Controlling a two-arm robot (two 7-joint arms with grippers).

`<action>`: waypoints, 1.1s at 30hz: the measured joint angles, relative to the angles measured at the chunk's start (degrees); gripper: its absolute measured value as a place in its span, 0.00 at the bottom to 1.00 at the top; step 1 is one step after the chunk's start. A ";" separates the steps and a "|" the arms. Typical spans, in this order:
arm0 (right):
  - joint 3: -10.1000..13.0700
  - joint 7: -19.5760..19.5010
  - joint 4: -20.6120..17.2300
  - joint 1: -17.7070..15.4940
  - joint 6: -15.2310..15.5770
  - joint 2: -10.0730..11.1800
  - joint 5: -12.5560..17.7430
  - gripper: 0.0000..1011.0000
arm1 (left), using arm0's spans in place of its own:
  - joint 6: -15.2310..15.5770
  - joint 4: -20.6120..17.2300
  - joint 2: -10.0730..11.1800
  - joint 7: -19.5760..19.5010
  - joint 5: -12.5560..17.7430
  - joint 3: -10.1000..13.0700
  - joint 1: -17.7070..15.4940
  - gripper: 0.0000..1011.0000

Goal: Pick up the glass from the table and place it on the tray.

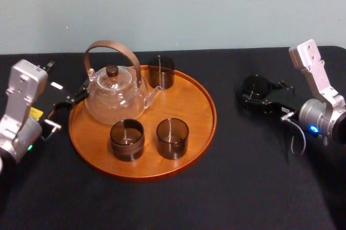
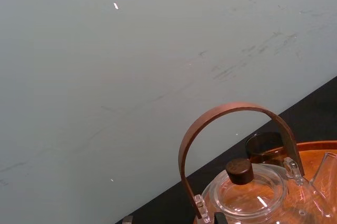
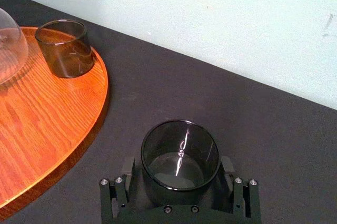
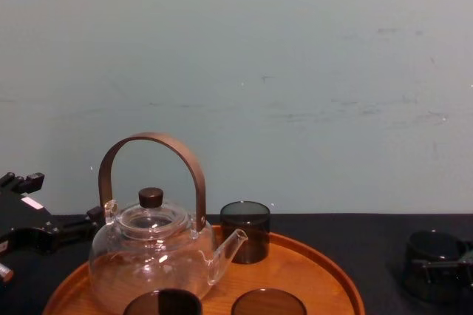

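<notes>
Farthest left, my left arm is parked with the left claw point(image 1: 73, 99) low at the tray's 9 o'clock, just off the rim beside the teapot point(image 1: 114, 95); it is open. The tray point(image 1: 189, 97) carries the teapot at about 10 o'clock and three other glasses point(image 1: 161, 72), at roughly 12, 7 and 5 o'clock. The middle and the 2 to 3 o'clock part of the wood are bare, so I judge there is room for one more. Out past the tray's 3 o'clock edge, apart from it on the dark worktop point(image 1: 243, 187), sits the glass point(image 3: 180, 155) I am after. It is upright and empty, and looks low, on or barely off the cloth. The right claw point(image 3: 179, 165) is around it, a finger on either side but still open, which I read as a grip not yet made. By my reckoning the reach is done. The grasp, the lift, the carry toward 9 o'clock over the rim, the setting down on a bare patch and the release are not yet done.
</notes>
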 joint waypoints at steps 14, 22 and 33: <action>-0.03 -0.04 0.28 0.42 -0.32 -0.63 -0.67 0.99 | 0.00 0.00 0.00 0.00 0.00 0.00 0.00 0.99; 0.36 -0.14 0.34 0.58 -0.44 -0.77 -0.82 0.99 | 0.00 0.00 0.00 0.00 0.00 0.00 0.00 0.99; 0.51 -0.28 0.52 0.82 -0.40 -1.04 -1.12 0.99 | 0.00 0.00 0.00 0.00 0.01 0.00 0.00 0.99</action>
